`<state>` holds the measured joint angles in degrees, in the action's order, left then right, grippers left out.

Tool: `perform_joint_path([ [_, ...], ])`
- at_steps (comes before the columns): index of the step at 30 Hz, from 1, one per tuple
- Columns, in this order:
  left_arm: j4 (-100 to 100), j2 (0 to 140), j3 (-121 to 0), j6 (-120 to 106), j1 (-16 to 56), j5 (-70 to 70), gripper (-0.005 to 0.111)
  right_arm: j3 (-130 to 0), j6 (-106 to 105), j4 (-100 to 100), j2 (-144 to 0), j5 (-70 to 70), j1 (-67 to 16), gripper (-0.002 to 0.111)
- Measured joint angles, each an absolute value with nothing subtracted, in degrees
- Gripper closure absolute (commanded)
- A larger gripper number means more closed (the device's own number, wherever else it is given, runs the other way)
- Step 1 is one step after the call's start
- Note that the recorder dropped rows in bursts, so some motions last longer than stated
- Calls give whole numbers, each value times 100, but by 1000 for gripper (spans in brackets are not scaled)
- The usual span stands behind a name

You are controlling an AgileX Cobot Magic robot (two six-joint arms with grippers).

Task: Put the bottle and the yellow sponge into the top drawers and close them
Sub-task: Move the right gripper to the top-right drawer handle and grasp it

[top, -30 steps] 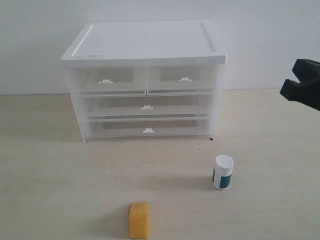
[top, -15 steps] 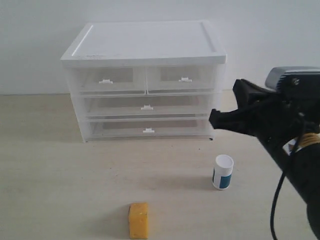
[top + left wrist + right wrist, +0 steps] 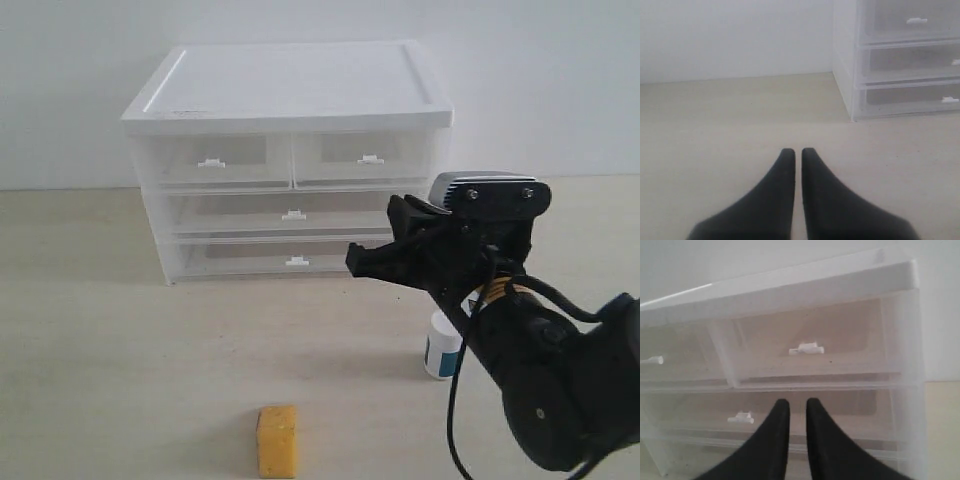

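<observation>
1. Right gripper (image 3: pixel 371 230): fingers a narrow slit apart, holding nothing. It hangs in front of the unit (image 3: pixel 290 90), nose toward the unit's right half, about level with the full-width drawers.
2. Left gripper (image 3: pixel 798 152): fingers together, empty, low over the counter (image 3: pixel 100 350). The unit is ahead of it and off to one side, well apart. This gripper is out of the exterior view.
3. Right top drawer (image 3: pixel 340 160) and left top drawer (image 3: pixel 240 160) are both shut.
4. Key relation: the right drawer's tab (image 3: pixel 806 348) lies ahead of and above the right gripper, near but not touching. Its long axis runs horizontally across the drawer front, the same way the fingers part. My read: go up and forward, and a hook looks better than a pinch.
5. Bottle (image 3: pixel 438 355): upright on the counter, below and behind the right gripper, partly hidden by that arm.
6. Sponge (image 3: pixel 277 440): on the counter, further behind the gripper and toward the left arm's side, well apart from the bottle.
7. The right arm is nearer both the tab and the bottle. Nothing is stowed yet, so the likely step is opening the right top drawer.
</observation>
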<state>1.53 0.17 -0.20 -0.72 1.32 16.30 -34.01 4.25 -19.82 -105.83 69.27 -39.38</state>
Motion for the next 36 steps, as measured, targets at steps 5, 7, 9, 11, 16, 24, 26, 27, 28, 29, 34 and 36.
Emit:
perform_joint_path([
  [5,153,17,-20,-72,132,1630,103,-4126,386,-1895,-11042,6927,-3938,42],
  [7,153,17,-20,-72,132,1630,103,-4322,108,-1970,-11163,6931,-3938,42],
  [9,153,17,-20,-72,132,1630,103,-4553,-494,-2115,-11321,6931,-3938,42],
  [11,153,17,-20,-72,132,1630,103,-4683,-808,-2420,-11422,6931,-3938,42],
  [16,153,17,-20,-72,132,1630,103,-4892,-912,-2757,-11551,6931,-3938,42],
  [24,153,17,-20,-72,132,1630,103,-5318,-901,-3008,-11909,6931,-3938,42],
  [26,153,17,-20,-72,132,1630,103,-5444,-901,-3111,-11999,6931,-3938,42],
  [27,153,17,-20,-72,132,1630,103,-5510,-901,-3137,-12035,6931,-3938,42],
  [28,153,17,-20,-72,132,1630,103,-5576,-901,-3149,-12070,6919,-3938,42],
  [29,153,17,-20,-72,132,1630,103,-5627,-901,-3166,-12095,6892,-3938,42],
  [34,153,17,-20,-72,132,1630,103,-5865,-901,-3349,-12224,6861,-3966,42],
  [36,153,17,-20,-72,132,1630,103,-5926,-942,-3470,-12276,6902,-4001,42],
])
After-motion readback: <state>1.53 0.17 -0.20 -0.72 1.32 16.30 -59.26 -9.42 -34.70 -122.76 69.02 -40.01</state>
